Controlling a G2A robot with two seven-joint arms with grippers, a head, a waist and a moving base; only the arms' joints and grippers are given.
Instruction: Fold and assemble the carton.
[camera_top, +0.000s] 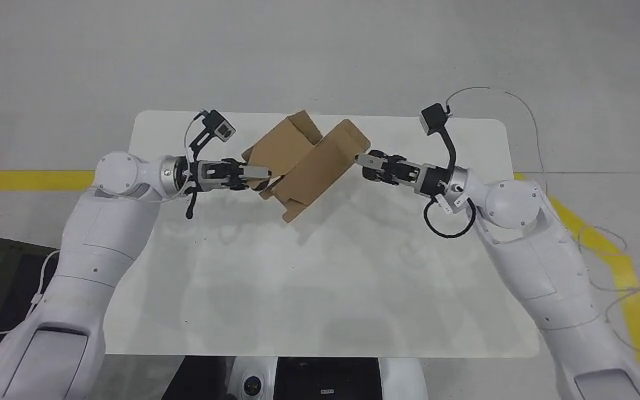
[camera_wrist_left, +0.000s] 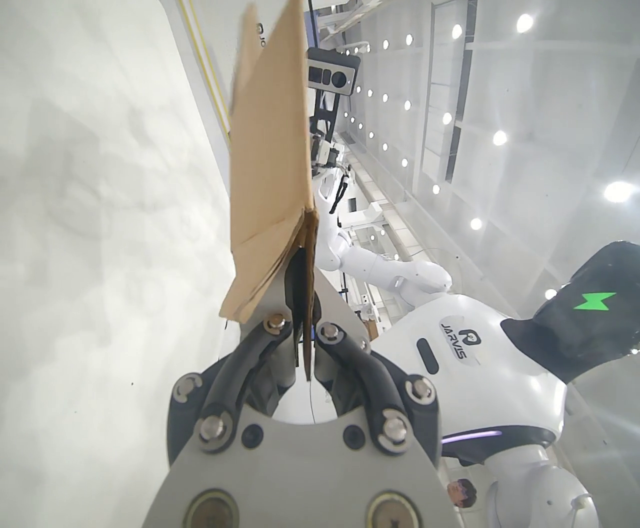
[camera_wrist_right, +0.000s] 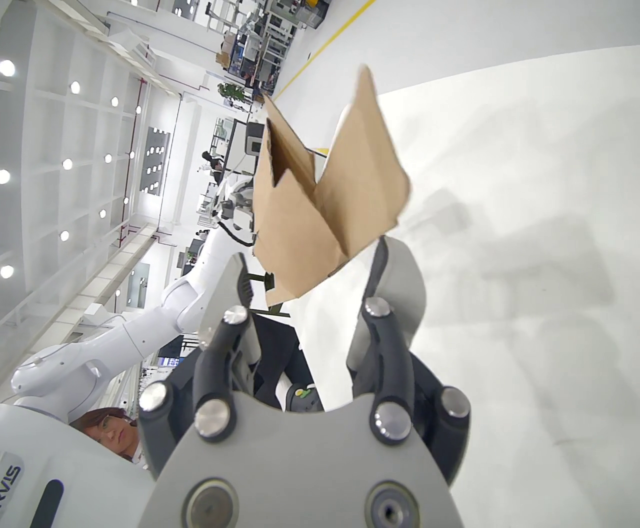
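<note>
White table (camera_top: 300, 300) on grey floor (camera_top: 300, 50) w/ yellow line (camera_top: 40, 180)

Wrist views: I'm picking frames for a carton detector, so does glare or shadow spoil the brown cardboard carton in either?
Left wrist view: ceiling lamps flare beside the brown cardboard carton, not on it; its broad face is evenly lit, and the fold at the left claw is dark. Right wrist view: no glare on the carton; soft grey shadows lie on the white table beyond it.

White arms (camera_top: 100, 230), black cables (camera_top: 441, 226) (silver screws (camera_wrist_left: 212, 427)).
</note>
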